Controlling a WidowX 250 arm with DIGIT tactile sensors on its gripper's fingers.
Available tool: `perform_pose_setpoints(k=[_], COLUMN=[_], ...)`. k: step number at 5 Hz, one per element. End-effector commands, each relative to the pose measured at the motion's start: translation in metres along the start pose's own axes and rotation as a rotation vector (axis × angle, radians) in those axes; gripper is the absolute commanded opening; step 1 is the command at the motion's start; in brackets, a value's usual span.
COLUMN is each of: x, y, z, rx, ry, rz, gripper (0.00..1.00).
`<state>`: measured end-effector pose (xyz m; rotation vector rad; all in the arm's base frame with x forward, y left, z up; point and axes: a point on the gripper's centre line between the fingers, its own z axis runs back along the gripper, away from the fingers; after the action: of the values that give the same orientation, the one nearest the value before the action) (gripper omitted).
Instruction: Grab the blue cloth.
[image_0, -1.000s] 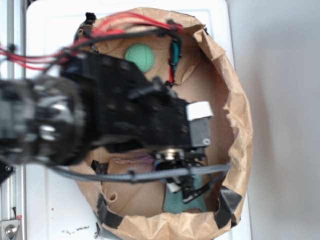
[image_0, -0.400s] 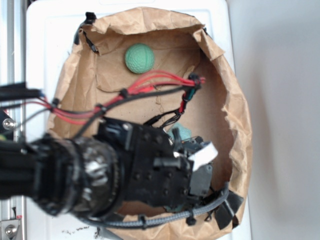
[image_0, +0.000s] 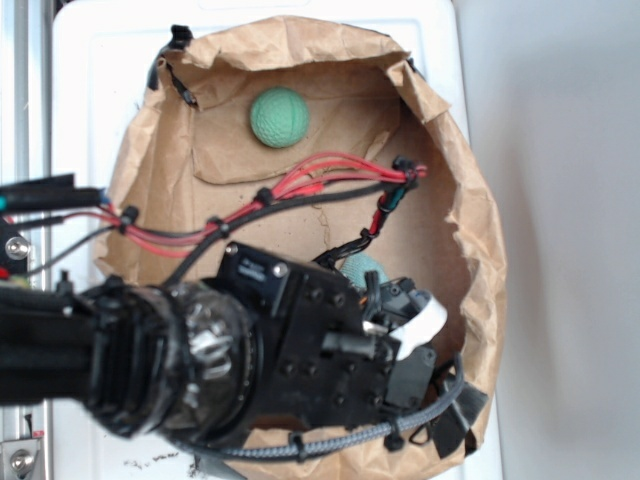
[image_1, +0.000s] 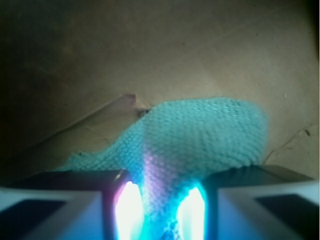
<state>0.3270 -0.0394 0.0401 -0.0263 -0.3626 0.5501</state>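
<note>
The blue cloth (image_1: 200, 135) is a teal terry piece that lies between my two closing fingers and bulges out past them over the brown paper floor. My gripper (image_1: 160, 205) is closing on the cloth's lower fold. From outside, only a small teal patch of the cloth (image_0: 360, 270) shows at the middle of the bag, above the black wrist (image_0: 330, 350). The fingertips themselves are hidden there by the arm.
A crumpled brown paper bag (image_0: 483, 250) rings the work area, with raised walls on all sides. A round green textured ball (image_0: 279, 117) lies at its far end. Red and black cables (image_0: 320, 180) arc across the bag. Black tape (image_0: 455, 425) patches the near rim.
The arm has swung down toward the picture's lower left. The cloth lies in the same place, between the closing fingers.
</note>
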Motion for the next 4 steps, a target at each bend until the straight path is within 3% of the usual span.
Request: perform_pose_setpoints(k=[1, 3, 4], x=[0.039, 0.067, 0.081], y=[0.000, 0.018, 0.040], z=[0.041, 0.086, 0.112], rx=[-0.065, -0.065, -0.071], ry=[-0.014, -0.001, 0.036], rz=[0.026, -0.064, -0.087], gripper=[0.00, 0.00, 0.00])
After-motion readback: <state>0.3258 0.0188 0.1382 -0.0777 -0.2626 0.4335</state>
